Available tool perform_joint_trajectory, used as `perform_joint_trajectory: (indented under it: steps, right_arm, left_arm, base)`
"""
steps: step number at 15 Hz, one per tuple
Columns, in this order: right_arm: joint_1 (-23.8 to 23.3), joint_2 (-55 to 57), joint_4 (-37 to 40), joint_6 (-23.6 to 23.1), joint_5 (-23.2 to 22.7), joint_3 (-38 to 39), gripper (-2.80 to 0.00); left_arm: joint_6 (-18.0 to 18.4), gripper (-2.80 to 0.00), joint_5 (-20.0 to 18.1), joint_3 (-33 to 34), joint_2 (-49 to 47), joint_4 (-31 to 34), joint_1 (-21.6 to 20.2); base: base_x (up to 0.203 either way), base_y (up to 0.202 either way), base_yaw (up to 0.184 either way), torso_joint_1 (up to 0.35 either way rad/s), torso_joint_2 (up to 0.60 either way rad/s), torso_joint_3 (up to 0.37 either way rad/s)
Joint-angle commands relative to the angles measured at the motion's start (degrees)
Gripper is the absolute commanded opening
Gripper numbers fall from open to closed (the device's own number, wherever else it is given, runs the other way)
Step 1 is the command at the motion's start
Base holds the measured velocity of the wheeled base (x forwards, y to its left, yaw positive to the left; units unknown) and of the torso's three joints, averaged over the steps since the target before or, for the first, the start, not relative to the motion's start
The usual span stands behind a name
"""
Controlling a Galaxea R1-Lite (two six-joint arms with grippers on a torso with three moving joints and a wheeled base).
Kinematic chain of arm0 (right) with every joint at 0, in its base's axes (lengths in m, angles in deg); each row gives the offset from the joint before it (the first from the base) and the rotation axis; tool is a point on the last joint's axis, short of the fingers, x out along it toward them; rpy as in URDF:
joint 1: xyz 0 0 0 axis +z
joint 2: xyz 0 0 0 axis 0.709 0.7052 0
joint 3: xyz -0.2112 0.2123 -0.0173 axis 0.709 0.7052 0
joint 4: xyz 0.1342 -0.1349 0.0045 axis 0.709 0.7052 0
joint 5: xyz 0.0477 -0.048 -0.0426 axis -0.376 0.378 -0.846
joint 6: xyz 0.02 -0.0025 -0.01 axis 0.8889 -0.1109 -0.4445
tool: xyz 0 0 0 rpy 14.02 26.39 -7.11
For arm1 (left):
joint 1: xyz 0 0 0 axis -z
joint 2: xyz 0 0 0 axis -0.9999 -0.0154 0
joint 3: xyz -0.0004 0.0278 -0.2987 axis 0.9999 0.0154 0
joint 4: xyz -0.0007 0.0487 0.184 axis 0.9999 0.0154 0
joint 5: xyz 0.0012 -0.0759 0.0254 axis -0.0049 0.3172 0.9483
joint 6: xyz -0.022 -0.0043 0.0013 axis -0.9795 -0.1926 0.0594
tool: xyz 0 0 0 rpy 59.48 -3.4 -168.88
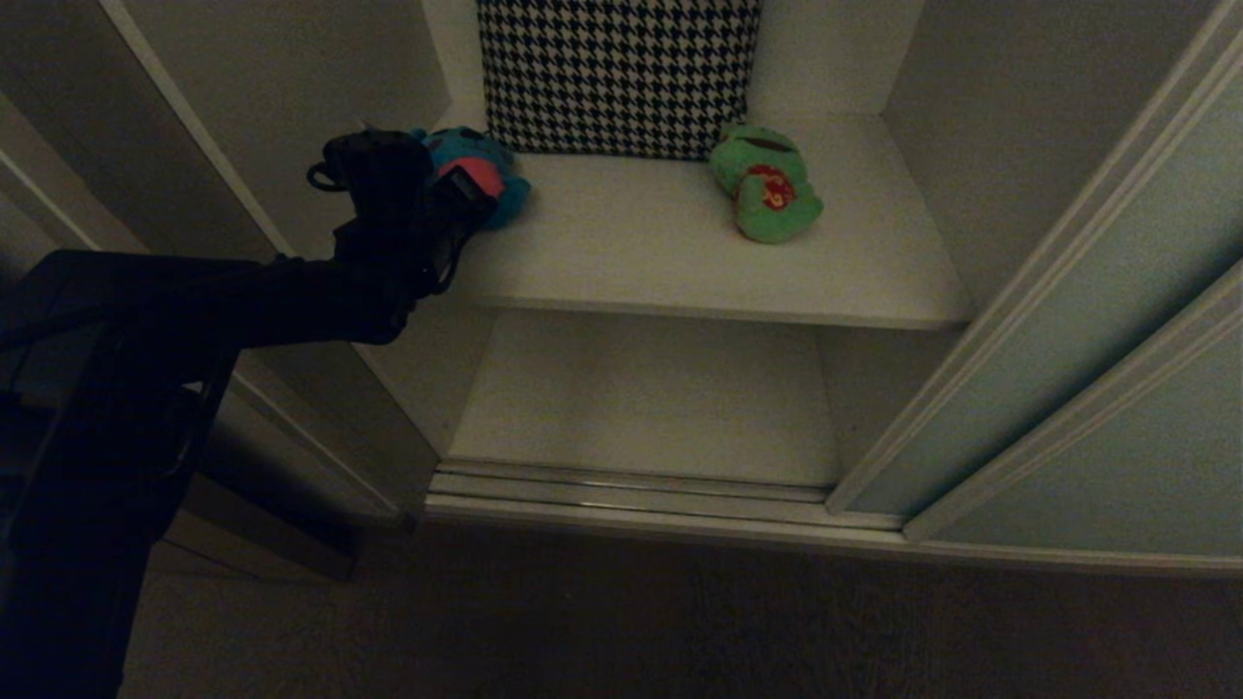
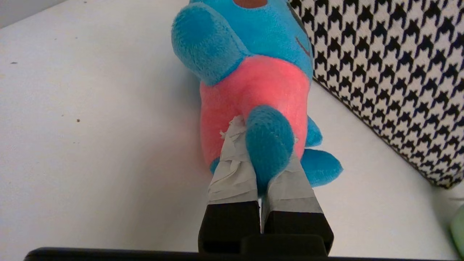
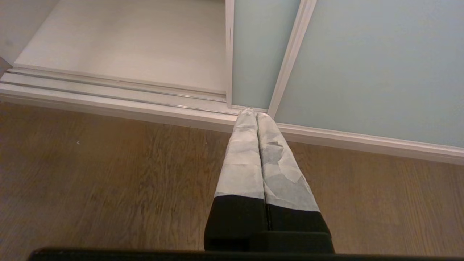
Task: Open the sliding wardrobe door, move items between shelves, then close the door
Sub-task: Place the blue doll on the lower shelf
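Note:
The teal-blue bear [image 1: 500,184] with its red belly lies at the left end of the upper shelf [image 1: 631,252]. My left gripper [image 1: 456,199] reaches in from the left. In the left wrist view that gripper [image 2: 266,134] is shut on a blue paw of the bear [image 2: 253,83], the taped fingers [image 2: 232,170] pressing into the plush. The green frog [image 1: 767,184] lies at the right of the same shelf. The lower shelf [image 1: 641,398] holds nothing. The sliding wardrobe door [image 1: 1068,388] stands slid to the right. My right gripper [image 3: 252,113] hangs shut over the floor by the door [image 3: 362,54].
A black-and-white houndstooth cushion [image 1: 617,73] leans against the back wall, close beside the bear [image 2: 391,72]. The door track [image 1: 621,490] runs along the wardrobe's bottom front edge. Wooden floor [image 3: 108,181] lies before it. A white side wall [image 1: 320,116] stands close behind the left arm.

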Motion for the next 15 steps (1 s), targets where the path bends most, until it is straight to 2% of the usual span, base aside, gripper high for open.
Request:
perform_joint_trajectory:
  steps: [1,5,7,11,15]
  right_arm:
    - [0.0,-0.2,0.0,0.0,0.0,0.1,-2.80]
    - [0.0,-0.2,0.0,0.0,-0.1,0.1,-2.80]
    - [0.0,-0.1,0.0,0.0,0.0,0.1,-2.80]
    - [0.0,-0.2,0.0,0.0,0.0,0.1,-2.80]
    - [0.0,-0.1,0.0,0.0,-0.1,0.1,-2.80]
  left_arm:
    - [0.4,-2.80,-0.1,0.0,0.3,-0.2,0.1]
    - [1.9,-2.80,-0.3,0.1,6.2,0.9,0.7]
    - [4.1,-2.80,-1.3,0.2,11.8,5.1,1.3]
    - [12.8,-2.80,-7.5,1.7,25.7,18.1,2.3]
    - [22.6,-2.80,-12.8,11.1,45.7,32.0,2.7]
  base:
    - [0.000,0.000,0.000,0.000,0.00,0.000]
    - [0.000,0.000,0.000,0.000,0.00,0.000]
    - [0.000,0.000,0.000,0.000,0.00,0.000]
    - [0.000,0.000,0.000,0.000,0.00,0.000]
    - [0.000,0.000,0.000,0.000,0.00,0.000]
